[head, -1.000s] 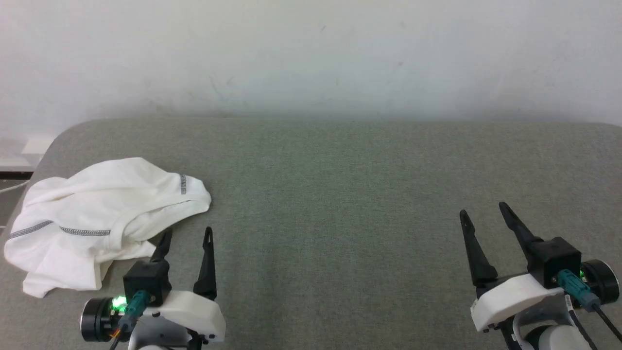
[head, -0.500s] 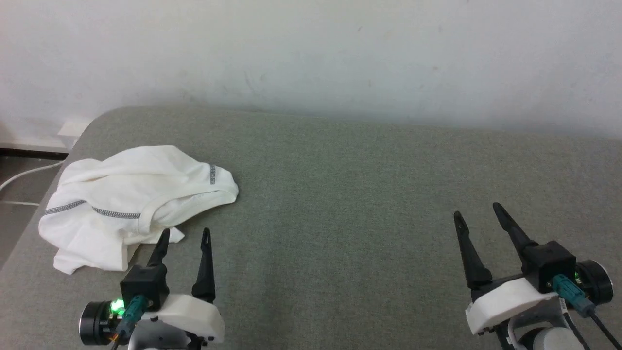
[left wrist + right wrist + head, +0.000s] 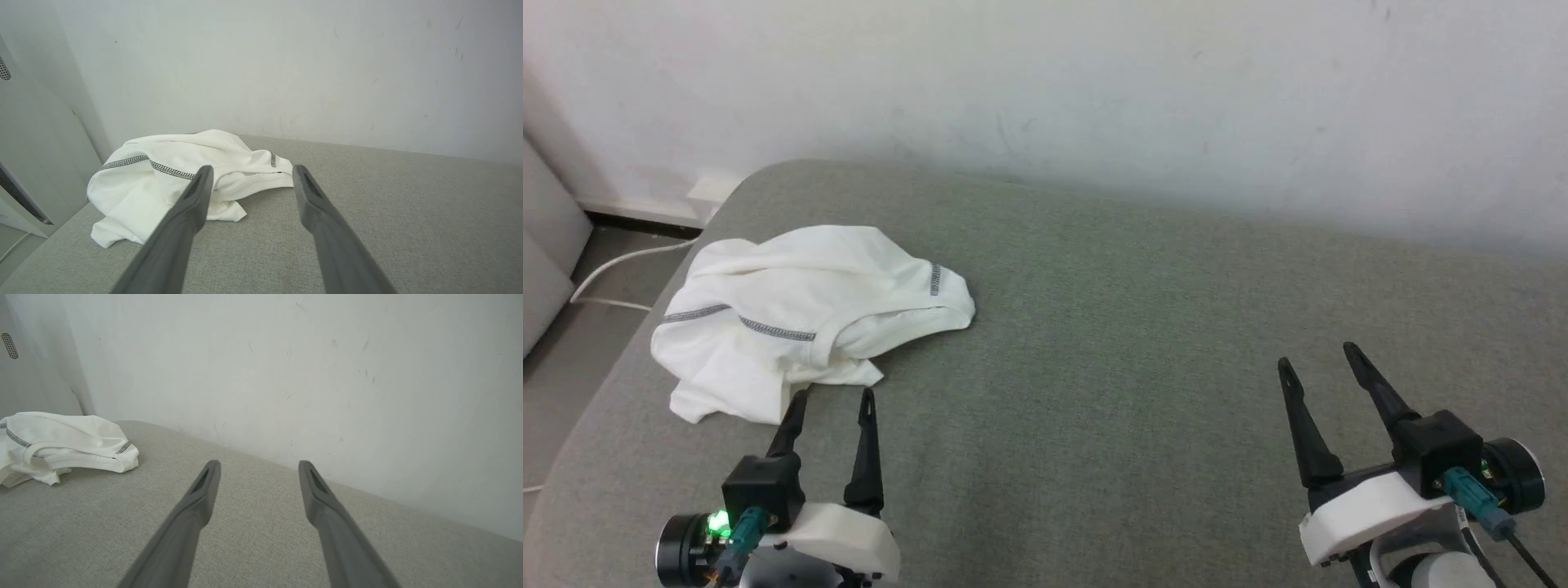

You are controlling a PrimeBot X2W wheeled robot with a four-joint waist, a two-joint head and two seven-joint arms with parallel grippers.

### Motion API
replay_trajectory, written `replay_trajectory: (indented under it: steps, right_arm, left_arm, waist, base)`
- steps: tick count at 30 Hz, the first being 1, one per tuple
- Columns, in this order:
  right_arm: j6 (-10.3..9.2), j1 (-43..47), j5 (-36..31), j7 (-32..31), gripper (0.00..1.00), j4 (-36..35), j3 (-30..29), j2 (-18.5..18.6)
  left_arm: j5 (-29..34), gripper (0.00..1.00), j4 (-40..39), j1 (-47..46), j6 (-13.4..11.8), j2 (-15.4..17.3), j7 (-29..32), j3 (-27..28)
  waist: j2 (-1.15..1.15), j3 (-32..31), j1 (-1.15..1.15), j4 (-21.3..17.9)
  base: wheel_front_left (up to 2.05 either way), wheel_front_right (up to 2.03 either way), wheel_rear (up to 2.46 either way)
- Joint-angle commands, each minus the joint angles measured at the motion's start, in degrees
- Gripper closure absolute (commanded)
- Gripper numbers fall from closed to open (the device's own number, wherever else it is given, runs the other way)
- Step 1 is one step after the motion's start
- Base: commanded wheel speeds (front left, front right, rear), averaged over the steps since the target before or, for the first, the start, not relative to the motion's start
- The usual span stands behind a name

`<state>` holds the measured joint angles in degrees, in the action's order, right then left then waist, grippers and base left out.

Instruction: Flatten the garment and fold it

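Toward the far left corner of the worktop [image 3: 1143,367] your garment [image 3: 800,314] lies in a crumpled heap, folded over on itself. Its near hem is just ahead of the left gripper [image 3: 834,394], which does not touch it. Both grippers are spread wide and hold nothing. The right gripper [image 3: 1316,354] hovers well apart from the cloth, over bare surface on the other side.

Expect the fabric to be thin, light and limp. It will likely sag, cling to itself and drag rather than slide as one piece, so a single pinch would probably lift only one layer. Your best holds look like the thicker parts: the collar band [image 3: 898,317] curving along the near right side, or the stitched grey seam [image 3: 768,329] across the top layer. Those edges should bunch less between the fingers.

The worktop is covered in grey-green woven cloth, which may grip the shirt a little and help you smooth it flat. Mind the rounded left edge, because the floor [image 3: 596,343] and a pale cable [image 3: 625,256] lie just past it. A plain white wall [image 3: 1094,98] closes off the far side
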<state>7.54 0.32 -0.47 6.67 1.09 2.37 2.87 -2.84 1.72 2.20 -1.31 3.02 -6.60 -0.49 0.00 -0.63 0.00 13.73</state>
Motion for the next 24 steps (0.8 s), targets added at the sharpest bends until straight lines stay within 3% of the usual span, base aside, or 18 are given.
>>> replay_trajectory:
  steps: [1,24]
  right_arm:
    - [-0.03,0.69,-0.25,0.63,0.00,0.32,0.28,0.03]
    - [-0.04,0.80,0.10,3.26,0.00,0.83,0.86,0.00]
  left_arm:
    - [-0.45,0.00,0.24,0.63,-0.52,-0.07,-0.71,-0.04]
    - [-1.16,0.00,0.57,1.68,-1.11,-0.09,-3.34,-0.80]
  waist:
    - [0.00,-0.14,0.00,1.35]
    - [0.00,-0.05,0.00,9.38]
  base:
    - [0.00,0.00,0.00]
    - [0.00,0.00,0.00]
